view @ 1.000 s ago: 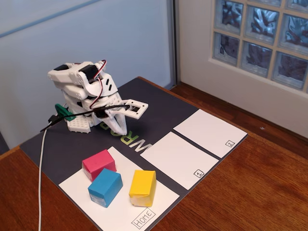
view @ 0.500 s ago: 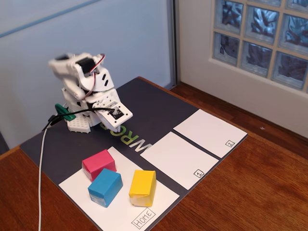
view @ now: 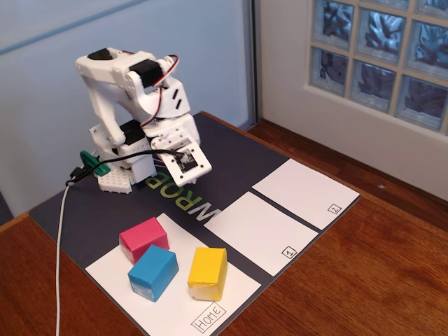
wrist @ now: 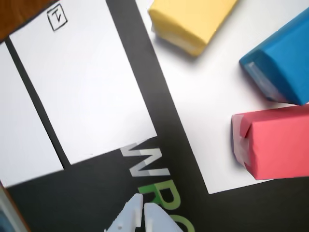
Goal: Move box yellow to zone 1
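A: Where is the yellow box (view: 208, 272) sitting?

B: On the white sheet marked "Home" (view: 208, 321), at the near edge of the dark mat (view: 231, 157). In the fixed view it is the rightmost of three boxes; the blue box (view: 152, 272) is just to its left and the pink box (view: 143, 239) lies behind the blue one, touching or nearly touching it.

A: And the sheet marked 1 (view: 260, 232)?

B: Bare, to the right of the Home sheet in the fixed view, with a strip of dark mat between them. Another white sheet (view: 305, 192), marked 2, lies beyond it. The yellow box is well apart from both.

A: What about the arm (view: 133, 105)?

B: Folded back at the far end of the mat, well apart from the boxes, with its head tilted down over the printed lettering (view: 192, 199).

A: The fingers (wrist: 143, 209)?

B: In the wrist view their white tips sit at the bottom edge, pressed together with only a hairline between them, and nothing is held. The same view shows the yellow box (wrist: 192, 19) at the top, blue (wrist: 282, 60) and pink (wrist: 273, 142) boxes at the right.

A: And the surface (view: 378, 266)?

B: Reddish-brown wood under the mat
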Tool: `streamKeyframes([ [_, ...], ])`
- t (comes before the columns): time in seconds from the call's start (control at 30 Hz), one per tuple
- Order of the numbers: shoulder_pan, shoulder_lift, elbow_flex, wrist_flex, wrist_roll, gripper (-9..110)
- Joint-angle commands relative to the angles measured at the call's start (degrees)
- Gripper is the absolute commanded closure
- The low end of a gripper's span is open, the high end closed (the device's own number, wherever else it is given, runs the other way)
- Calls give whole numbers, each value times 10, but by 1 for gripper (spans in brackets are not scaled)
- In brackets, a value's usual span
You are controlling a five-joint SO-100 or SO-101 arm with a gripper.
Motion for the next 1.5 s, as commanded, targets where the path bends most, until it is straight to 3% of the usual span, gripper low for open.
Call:
streamKeyframes([
  [0.0,11,-54,-89,-33,58,102],
  [0.2,17,-75,-100,-134,182,102],
  [0.37,-4,-134,-174,-127,234,101],
  [0.63,2,-209,-204,-118,239,96],
  [1.1,30,-380,-392,-33,258,96],
  [1.33,36,-411,-408,-25,221,75],
  [1.47,35,-421,-408,-26,207,73],
])
